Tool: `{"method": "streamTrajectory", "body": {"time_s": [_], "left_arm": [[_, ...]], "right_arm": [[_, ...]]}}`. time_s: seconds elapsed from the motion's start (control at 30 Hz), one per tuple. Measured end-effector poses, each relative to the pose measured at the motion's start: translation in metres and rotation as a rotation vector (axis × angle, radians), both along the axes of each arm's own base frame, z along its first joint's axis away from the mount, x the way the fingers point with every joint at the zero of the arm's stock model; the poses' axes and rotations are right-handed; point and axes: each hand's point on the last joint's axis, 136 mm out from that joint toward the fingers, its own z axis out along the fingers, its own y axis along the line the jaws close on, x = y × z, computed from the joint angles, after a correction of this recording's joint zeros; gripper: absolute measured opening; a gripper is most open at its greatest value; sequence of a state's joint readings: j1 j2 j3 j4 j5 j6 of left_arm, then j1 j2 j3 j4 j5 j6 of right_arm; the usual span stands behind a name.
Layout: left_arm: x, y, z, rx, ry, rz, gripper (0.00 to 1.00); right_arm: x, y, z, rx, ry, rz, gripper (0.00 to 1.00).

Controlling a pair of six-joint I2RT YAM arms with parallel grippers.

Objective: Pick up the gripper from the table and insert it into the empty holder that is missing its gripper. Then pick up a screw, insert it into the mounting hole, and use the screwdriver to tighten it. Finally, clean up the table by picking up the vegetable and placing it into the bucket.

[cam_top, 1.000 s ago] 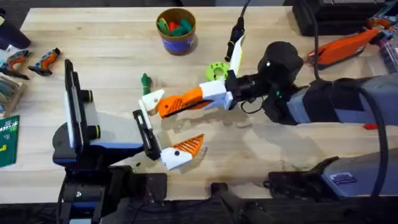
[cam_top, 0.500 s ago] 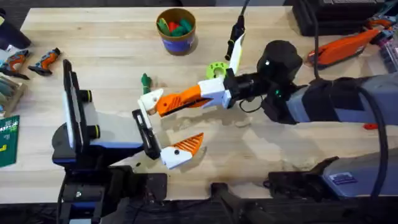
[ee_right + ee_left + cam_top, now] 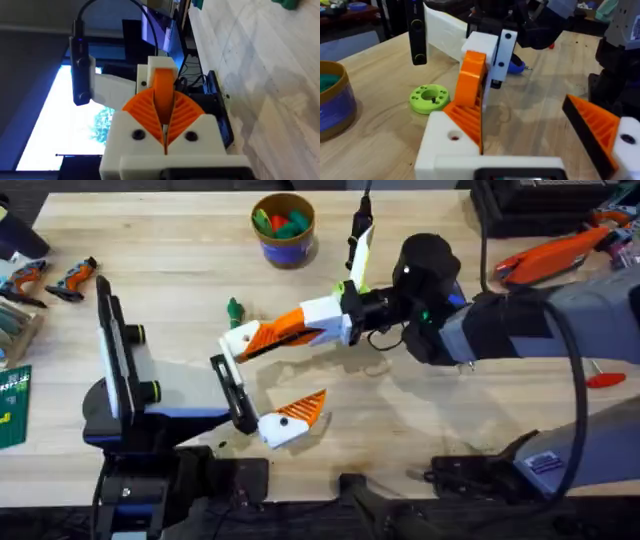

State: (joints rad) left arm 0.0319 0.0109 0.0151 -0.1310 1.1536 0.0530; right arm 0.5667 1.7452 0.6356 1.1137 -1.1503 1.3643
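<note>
My right gripper [image 3: 272, 335] reaches across the table, shut on the small orange gripper [image 3: 161, 92]. It presses this piece against the white holder [image 3: 240, 340], the far finger of my left gripper [image 3: 268, 380]. In the left wrist view the orange gripper [image 3: 472, 75] stands upright on the holder [image 3: 447, 145]. My left gripper is open wide, and its other finger carries its own orange tip [image 3: 305, 412]. The green vegetable [image 3: 234, 310] lies just beyond the holder. The blue bucket [image 3: 283, 242] stands at the back centre, holding coloured toys. I cannot pick out a screw, but a red-handled screwdriver lies at the right, beside my right arm.
A round green disc [image 3: 429, 98] lies behind my right gripper. Orange and black tools [image 3: 555, 252] lie at the back right, and small tools [image 3: 50, 278] at the far left. The left arm's base and a dark upright panel [image 3: 118, 350] fill the near left.
My right arm has swung left and slightly away, carrying the orange gripper up against the white holder. The left arm has barely moved.
</note>
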Motion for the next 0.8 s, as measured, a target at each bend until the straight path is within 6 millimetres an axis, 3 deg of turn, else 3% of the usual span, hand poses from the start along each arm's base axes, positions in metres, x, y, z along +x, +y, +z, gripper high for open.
{"method": "streamTrajectory", "body": {"time_s": [0.8], "left_arm": [[0.0041,0.0024,0.0001,0.005,-0.008,0.026,0.985]], "right_arm": [[0.0034,0.0085,0.0018,0.0,0.001,0.018,0.009]]}}
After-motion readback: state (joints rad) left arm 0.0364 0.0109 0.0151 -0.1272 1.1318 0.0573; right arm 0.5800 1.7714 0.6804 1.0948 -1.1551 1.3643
